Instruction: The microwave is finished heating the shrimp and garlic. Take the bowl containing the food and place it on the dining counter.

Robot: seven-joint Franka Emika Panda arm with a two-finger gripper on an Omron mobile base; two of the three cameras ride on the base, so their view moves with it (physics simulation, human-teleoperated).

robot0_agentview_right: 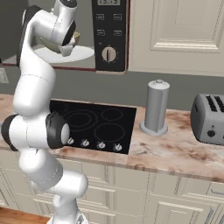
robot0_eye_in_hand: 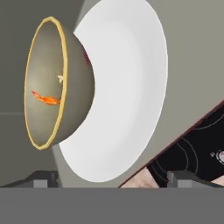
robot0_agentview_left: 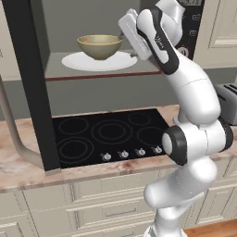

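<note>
Inside the open microwave (robot0_agentview_left: 28,69), above the black cooktop (robot0_agentview_left: 111,134), one bowl (robot0_agentview_left: 99,46) stands upright on one flat white plate (robot0_agentview_left: 99,61), which lies on the grey interior floor. The microwave door (robot0_agentview_left: 32,92) hangs open at the left of the left base view; the control panel (robot0_agentview_right: 110,35) with its round knob (robot0_agentview_right: 109,54) sits at the cavity's right side.

The arm reaches up from the base to the cavity opening. The gripper (robot0_eye_in_hand: 113,179) is at the right front of the cavity, just beside the plate's right edge and near the bowl, with nothing between its fingers. In the hand view the two fingertips (robot0_eye_in_hand: 41,180) stand far apart at the bottom corners, jaws at full spread, holding nothing; the bowl lies ahead of them toward the left fingertip, its yellowish rim facing the camera side-on because the hand is rolled.

Contents of the bowl: one shrimp (robot0_eye_in_hand: 47,99), orange-red, on the inner wall, and one small pale garlic (robot0_eye_in_hand: 60,78) piece close above it in the hand view.

On the marble counter (robot0_agentview_right: 175,148) to the right of the cooktop stand one grey cylinder (robot0_agentview_right: 156,107) and one toaster (robot0_agentview_right: 209,118). Four cooktop knobs (robot0_agentview_left: 132,153) line its front edge.
</note>
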